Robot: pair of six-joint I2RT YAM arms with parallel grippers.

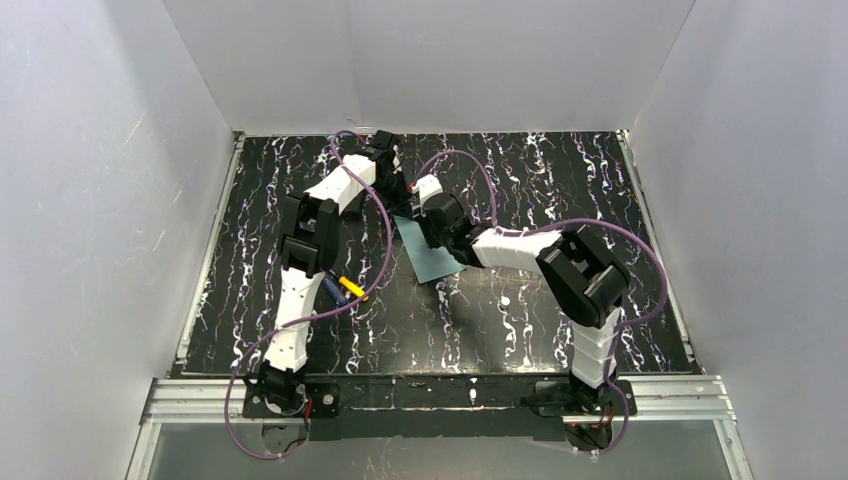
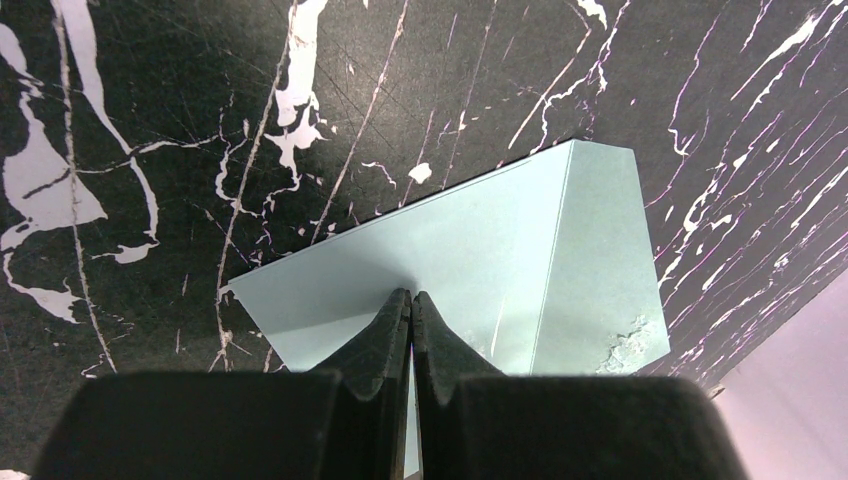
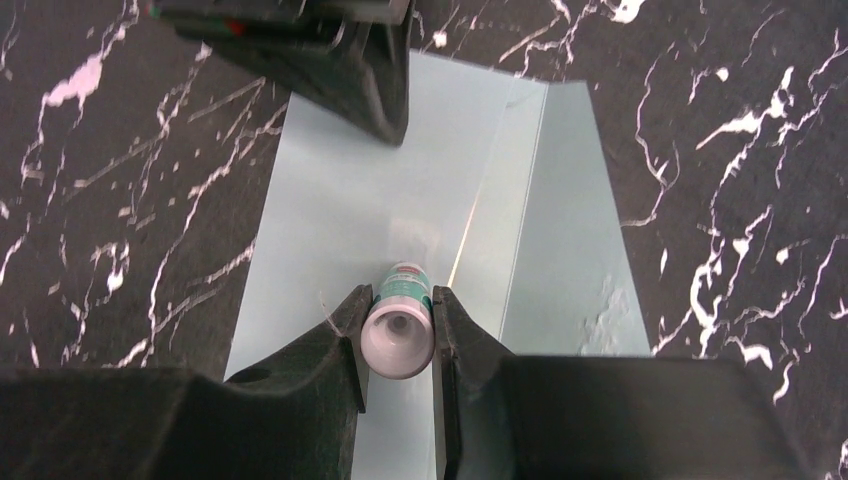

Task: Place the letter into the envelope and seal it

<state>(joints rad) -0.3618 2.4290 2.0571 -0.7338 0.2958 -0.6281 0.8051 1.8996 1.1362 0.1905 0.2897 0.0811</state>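
On the teal envelope [image 2: 450,260], the left tool [image 2: 411,300] rests closed while the right tool [image 3: 400,297] grips a white-and-green tube [image 3: 398,345] over it.

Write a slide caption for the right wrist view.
Right gripper holds a glue stick over the teal envelope; left gripper rests on it.

the envelope [image 2: 450,250] is smooth matt teal paper, but for a rough, scuffed patch [image 2: 630,345] on its flap; the table [image 2: 150,100] is a black marble-patterned top, finely scratched, with a dull sheen; the glue stick [image 3: 398,345] is smooth white plastic; the fingers [image 3: 300,380] of the right gripper [image 3: 398,300] are matt black, finely grained plastic.
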